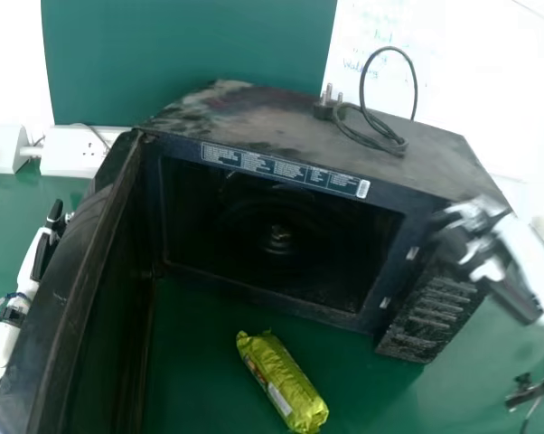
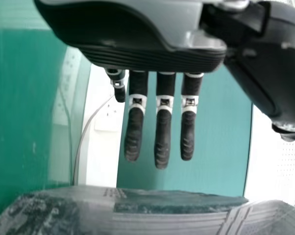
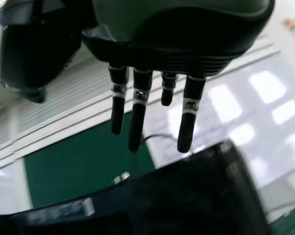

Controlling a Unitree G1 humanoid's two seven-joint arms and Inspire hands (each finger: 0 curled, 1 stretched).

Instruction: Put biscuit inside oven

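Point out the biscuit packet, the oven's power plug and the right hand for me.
biscuit packet (image 1: 284, 381): head view, middle of its wrapper
power plug (image 1: 324, 110): head view, its dark body
right hand (image 3: 138, 110): right wrist view, on a finger

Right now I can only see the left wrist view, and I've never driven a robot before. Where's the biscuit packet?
Observer: The biscuit packet lies on the green table, in front of the oven.
Operator: Is the oven even open?
Observer: Yes, its door is swung open on the robot's left.
Operator: And is the other hand holding anything?
Observer: No, the right hand is empty.
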